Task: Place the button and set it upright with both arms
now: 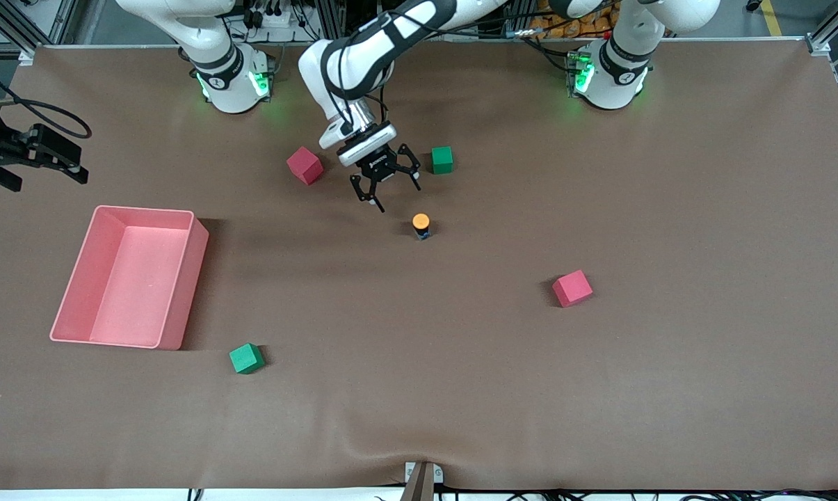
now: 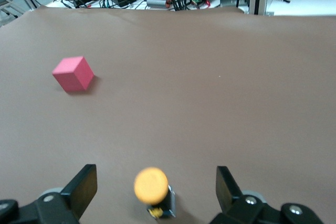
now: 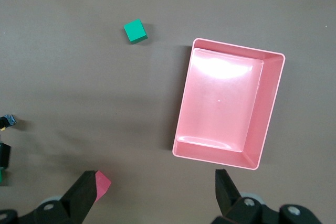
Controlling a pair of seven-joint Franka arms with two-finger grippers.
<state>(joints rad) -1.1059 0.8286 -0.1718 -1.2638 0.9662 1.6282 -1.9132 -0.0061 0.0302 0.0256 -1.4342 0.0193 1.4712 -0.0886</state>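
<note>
Button (image 1: 421, 225): one, small, orange round cap up, dark body with blue bits below; stands upright on the brown surface (image 1: 460, 390) near the middle, free of any grip. In the left wrist view it (image 2: 152, 190) sits between the two black fingers (image 2: 81, 187), touching neither.

Left gripper (image 1: 389, 189): black, on the white arm that comes from the base at the left arm's end and reaches across the middle; hangs low over the surface just beside the button, toward the robots' bases. Jaws apart, nothing in them.

Right gripper (image 1: 39, 156): black, over the edge of the surface at the right arm's end, near the pink bin; arm waiting. Jaws apart and empty; the bin lies ahead of its fingers (image 3: 84, 192) in the right wrist view.

Pink bin (image 1: 78, 278): one, rectangular, open top, toward the right arm's end.

Pink foam cubes: two. One (image 1: 304, 165) beside the left gripper, near the bases; one (image 1: 572, 288) nearer the front camera than the button, toward the left arm's end.

Green foam cubes: two. One (image 1: 442, 159) just beside the left gripper; one (image 1: 246, 358) near the bin's corner closest to the front camera.
</note>
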